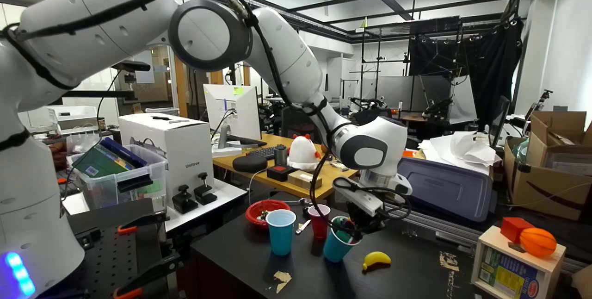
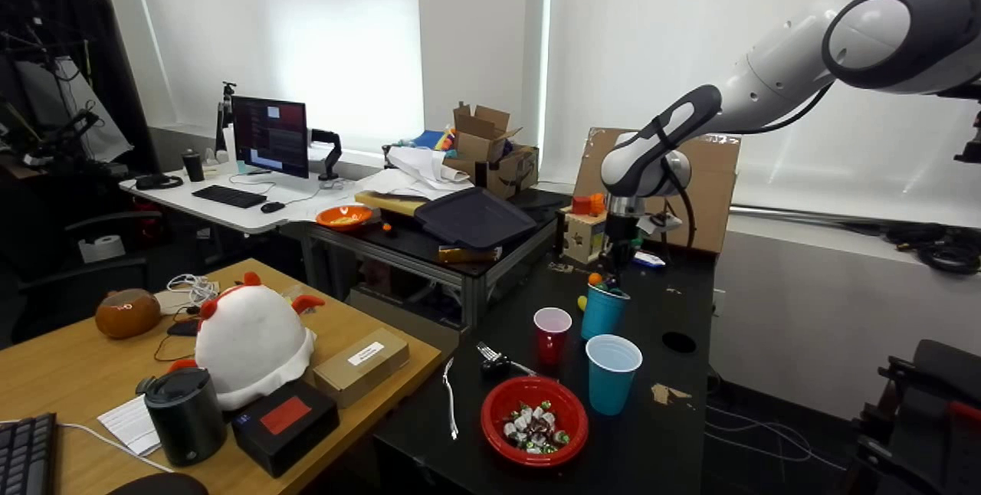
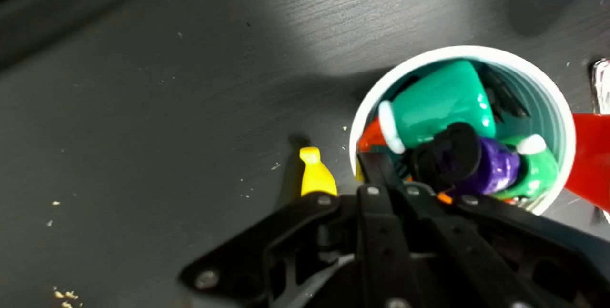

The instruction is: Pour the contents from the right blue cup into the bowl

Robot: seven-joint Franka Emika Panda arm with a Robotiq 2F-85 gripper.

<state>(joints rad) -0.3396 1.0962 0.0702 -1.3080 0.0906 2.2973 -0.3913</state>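
The right blue cup (image 1: pixel 334 249) leans toward my gripper (image 1: pixel 355 233), its top tipped over, on the black table. Several small toys, green, purple, black and orange, fill it, as the wrist view shows inside its white rim (image 3: pixel 464 52). My gripper (image 3: pixel 383 165) has its fingers together at the near side of that rim, apparently pinching the cup wall; the exact contact is hidden under the fingers. In an exterior view the tilted cup (image 2: pixel 602 316) is right beneath the gripper (image 2: pixel 611 277). The red bowl (image 2: pixel 529 458), holding wrapped candies, sits nearer that camera, beyond the cups.
Another blue cup (image 2: pixel 611 384) stands upright between the tilted cup and the bowl. Close by are a small red cup (image 1: pixel 319 222) and a fork (image 2: pixel 502 357). A yellow toy banana (image 3: pixel 317 177) lies beside the gripper. A wooden box (image 1: pixel 518 262) carries toys at the table's end.
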